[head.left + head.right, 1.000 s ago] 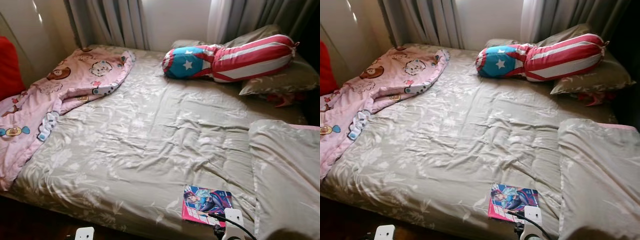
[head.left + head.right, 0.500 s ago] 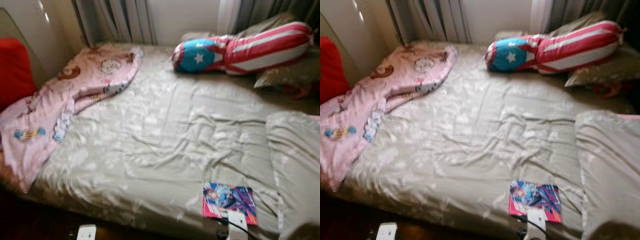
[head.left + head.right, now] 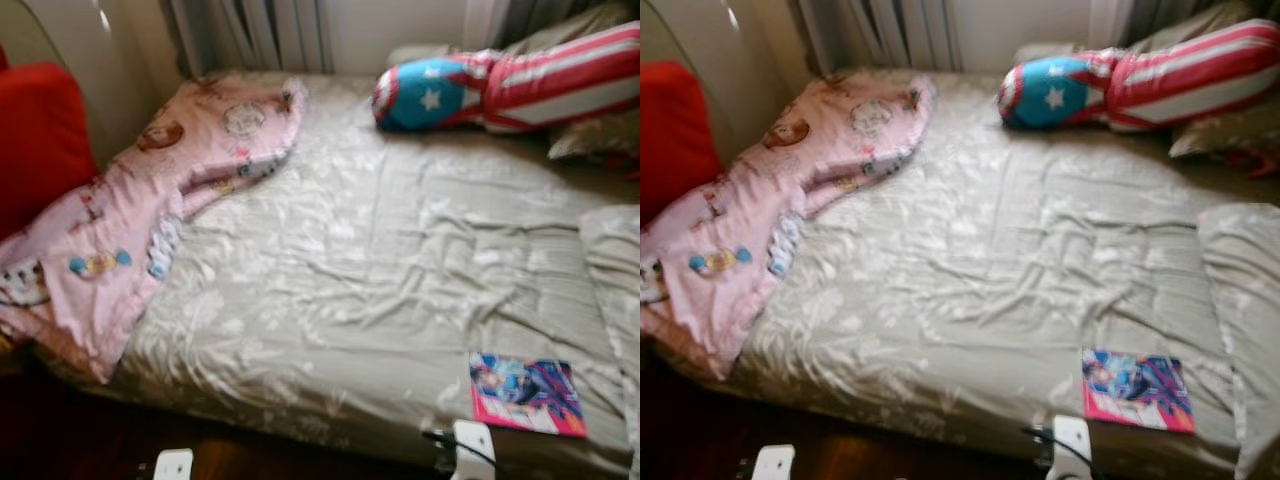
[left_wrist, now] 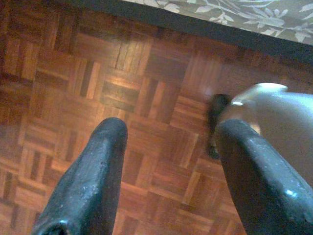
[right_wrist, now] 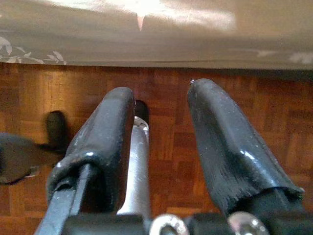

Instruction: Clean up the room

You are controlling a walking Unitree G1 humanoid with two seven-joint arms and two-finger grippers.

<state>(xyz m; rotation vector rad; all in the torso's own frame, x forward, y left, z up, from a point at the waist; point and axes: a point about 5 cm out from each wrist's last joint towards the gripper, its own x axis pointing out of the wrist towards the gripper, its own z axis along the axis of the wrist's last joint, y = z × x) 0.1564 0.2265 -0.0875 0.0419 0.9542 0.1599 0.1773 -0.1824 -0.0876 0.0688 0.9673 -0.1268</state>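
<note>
1. Left gripper [image 4: 164, 171] spread wide, holding nothing, hanging over the parquet floor [image 4: 98, 88] just outside the bed's near edge.
2. Right gripper [image 5: 161, 147] parted by a narrower gap, also holding nothing, pointed down at the same floor beside the bed's hanging cover.
3. Bed [image 3: 380, 260], the landmark: covered in a wrinkled grey-green spread with a pale leaf print, somewhat blurred in the head views.
4. Pink cartoon blanket [image 3: 150, 200] bunched along the bed's left side, trailing from the far left corner down over the near left edge.
5. Red cushion [image 3: 40, 140] just off the bed's left side, behind the blanket.
6. Star-and-stripes bolster [image 3: 500, 85] lying across the bed's far right corner, blue star end toward the bed's middle, resting against a grey pillow [image 3: 590, 130].
7. Folded grey-green bedding [image 3: 615, 260] along the bed's right edge.
8. Comic book [image 3: 525, 392] flat on the spread near the bed's near right corner, cover up, apart from both grippers.
</note>
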